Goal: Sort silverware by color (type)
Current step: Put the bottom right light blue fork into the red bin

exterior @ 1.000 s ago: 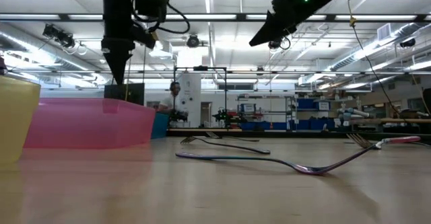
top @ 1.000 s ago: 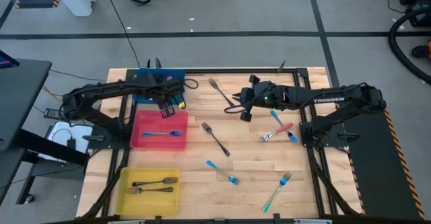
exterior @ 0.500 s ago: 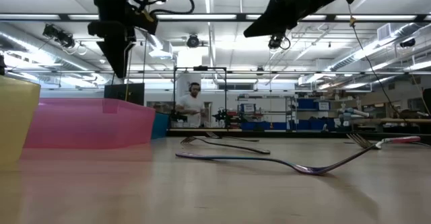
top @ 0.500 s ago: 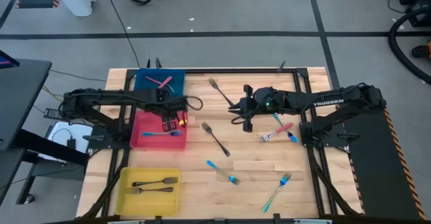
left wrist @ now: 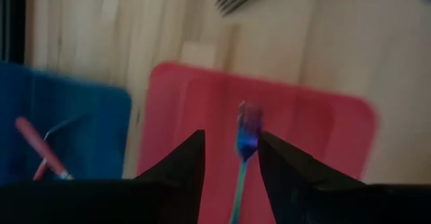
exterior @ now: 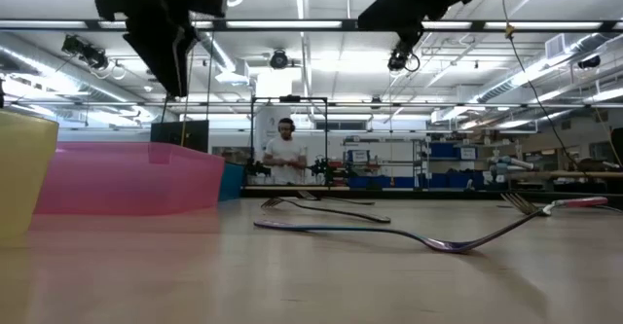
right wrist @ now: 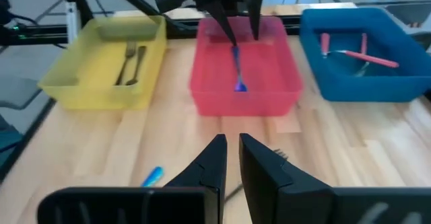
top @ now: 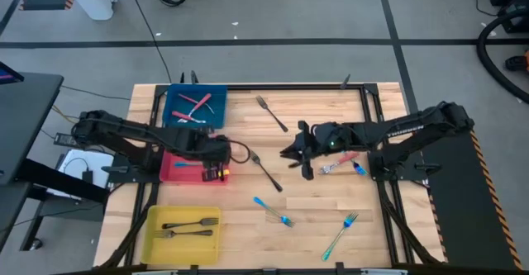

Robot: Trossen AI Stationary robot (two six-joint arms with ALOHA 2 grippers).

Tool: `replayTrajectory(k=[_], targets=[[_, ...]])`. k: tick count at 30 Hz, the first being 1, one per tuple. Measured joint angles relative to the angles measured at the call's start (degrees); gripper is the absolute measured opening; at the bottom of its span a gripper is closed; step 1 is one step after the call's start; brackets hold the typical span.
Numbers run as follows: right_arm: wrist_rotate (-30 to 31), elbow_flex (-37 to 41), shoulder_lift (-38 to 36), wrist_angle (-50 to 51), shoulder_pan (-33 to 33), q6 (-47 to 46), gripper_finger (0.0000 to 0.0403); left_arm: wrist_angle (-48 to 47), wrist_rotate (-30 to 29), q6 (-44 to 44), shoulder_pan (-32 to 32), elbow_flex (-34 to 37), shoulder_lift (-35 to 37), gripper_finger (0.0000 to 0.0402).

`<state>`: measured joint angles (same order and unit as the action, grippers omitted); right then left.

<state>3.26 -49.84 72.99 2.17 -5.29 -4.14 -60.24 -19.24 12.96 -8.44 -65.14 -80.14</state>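
Note:
The silverware is partly sorted. The blue bin (top: 194,106) holds red forks (right wrist: 363,56). One blue fork (top: 198,164) lies flat in the red bin (top: 178,172), and two dark forks (top: 188,227) lie in the yellow bin (top: 157,242). My left gripper (top: 215,171) hangs open above the red bin's right near corner, holding nothing; in its wrist view the blue fork (left wrist: 248,120) shows below its fingers. My right gripper (top: 296,154) hovers over mid-table with only a narrow gap between its fingers (right wrist: 217,158) and nothing in it.
Loose on the table lie two dark forks (top: 271,112) (top: 264,170), a blue fork (top: 273,211), a teal fork (top: 340,234), a red fork (top: 339,161) and another blue fork (top: 357,168). A person (exterior: 285,154) stands in the room beyond.
My left gripper has swung from above the blue bin toward the table's near edge and now hangs over the red bin's right side, still open. The red forks in the blue bin are uncovered. My right gripper has moved toward the near edge and tipped.

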Motion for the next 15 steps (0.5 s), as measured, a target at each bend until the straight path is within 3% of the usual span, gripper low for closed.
replayTrajectory(k=[7, 15], targets=[[4.14, 0.04, 4.57, -4.19, -5.97, 1.18, 0.0050, 5.97, 0.01, 0.28, -5.08, 0.00, 0.00, 0.0137], [4.60, 0.04, 11.37, -14.09, -9.15, 8.06, 0.0058, 10.07, -0.03, 1.94, -10.45, 0.00, 0.00, 0.0137]])
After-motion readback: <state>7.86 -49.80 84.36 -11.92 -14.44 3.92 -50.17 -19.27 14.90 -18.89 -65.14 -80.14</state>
